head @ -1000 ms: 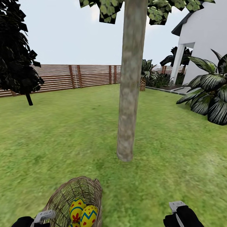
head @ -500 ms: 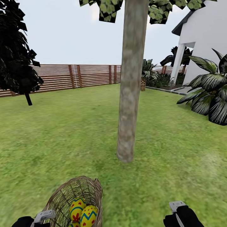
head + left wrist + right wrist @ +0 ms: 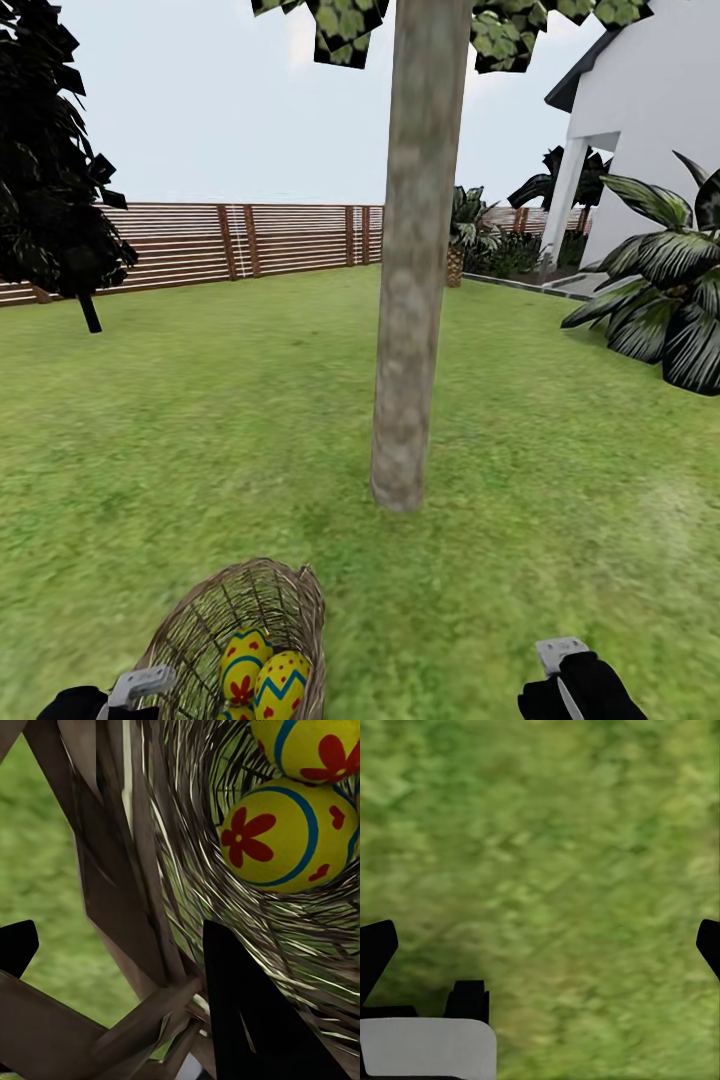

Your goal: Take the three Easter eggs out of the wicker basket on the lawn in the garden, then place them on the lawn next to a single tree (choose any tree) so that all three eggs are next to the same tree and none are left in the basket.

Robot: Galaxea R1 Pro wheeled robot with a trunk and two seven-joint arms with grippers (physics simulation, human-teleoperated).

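Note:
The wicker basket point(image 3: 250, 600) hangs tilted at the bottom left of the head view, its mouth turned toward me. Three yellow patterned Easter eggs lie inside: one with red flowers point(image 3: 243, 660), one with a blue zigzag point(image 3: 283, 684), and a third point(image 3: 236, 713) at the frame edge. My left gripper point(image 3: 132, 688) is shut on the basket's rim. In the left wrist view its dark fingers point(image 3: 255, 1020) straddle the wicker strips point(image 3: 127, 915), with two eggs point(image 3: 289, 832) close behind. My right gripper point(image 3: 560, 660) is open over bare lawn point(image 3: 547, 832). The tree point(image 3: 405, 350) stands just ahead.
Lawn point(image 3: 200, 420) stretches to a brown slat fence point(image 3: 250, 240). A black tree point(image 3: 50, 180) stands far left. Dark palm fronds point(image 3: 660, 300) and a white house point(image 3: 650, 110) are on the right. Open grass surrounds the trunk's foot.

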